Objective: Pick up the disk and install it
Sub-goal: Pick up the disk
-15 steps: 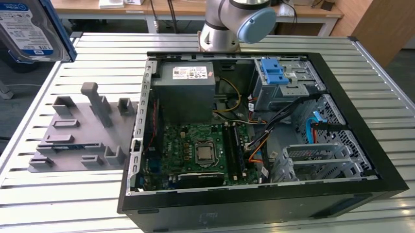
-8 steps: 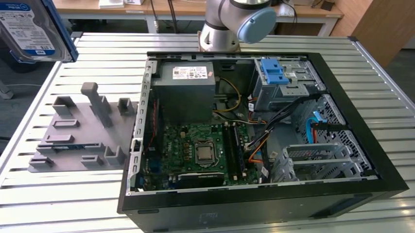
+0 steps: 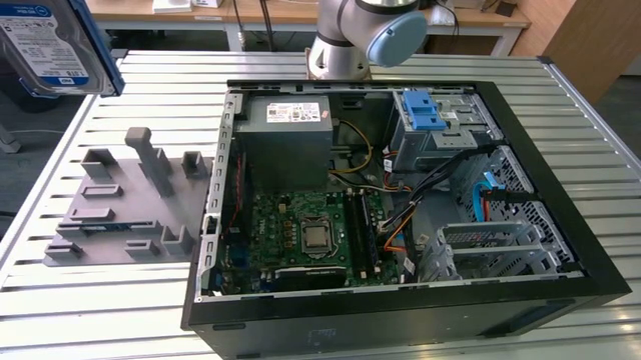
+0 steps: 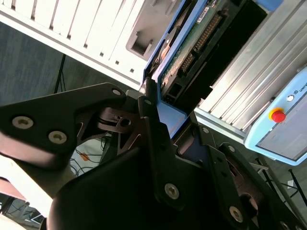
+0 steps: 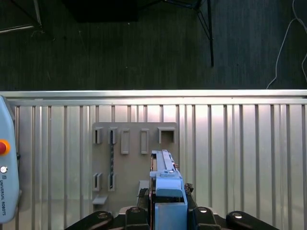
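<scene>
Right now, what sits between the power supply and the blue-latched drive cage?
In the exterior view, yellow and black wires cross the gap between power supply and drive cage.

Disk [image 3: 47,46] partly beyond exterior view's edge

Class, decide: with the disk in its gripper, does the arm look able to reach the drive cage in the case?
Probably yes. The gripper is shut on the disk, held clear of the case, which lies open; nothing covers the cage. Cables beside it might snag.
</scene>
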Tool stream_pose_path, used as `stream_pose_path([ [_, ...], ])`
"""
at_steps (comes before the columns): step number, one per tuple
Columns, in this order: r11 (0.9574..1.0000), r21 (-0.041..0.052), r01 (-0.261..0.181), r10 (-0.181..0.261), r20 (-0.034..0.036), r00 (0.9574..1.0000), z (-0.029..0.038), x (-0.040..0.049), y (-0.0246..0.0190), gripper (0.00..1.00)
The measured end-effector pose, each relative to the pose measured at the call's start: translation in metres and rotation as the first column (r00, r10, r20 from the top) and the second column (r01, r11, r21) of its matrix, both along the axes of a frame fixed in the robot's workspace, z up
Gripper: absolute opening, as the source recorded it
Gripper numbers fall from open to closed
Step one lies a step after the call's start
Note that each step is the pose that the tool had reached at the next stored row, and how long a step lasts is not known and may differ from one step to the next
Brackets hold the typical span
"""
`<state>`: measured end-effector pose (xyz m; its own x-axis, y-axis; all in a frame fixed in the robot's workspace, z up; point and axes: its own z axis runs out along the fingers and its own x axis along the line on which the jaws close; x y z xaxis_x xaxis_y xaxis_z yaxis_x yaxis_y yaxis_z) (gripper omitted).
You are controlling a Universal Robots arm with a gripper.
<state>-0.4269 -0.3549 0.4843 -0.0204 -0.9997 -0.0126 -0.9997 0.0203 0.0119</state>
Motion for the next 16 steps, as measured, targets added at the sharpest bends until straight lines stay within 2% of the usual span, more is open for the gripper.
stream_pose_path([
  [13,1.0,0.0,0.0,0.0,0.0,1.0,0.0027,0.0019,-0.0003,0.36],
  [16,1.0,-0.0001,-0.001,0.001,-0.0001,1.0,0.0028,0.0019,-0.0024,0.36],
])
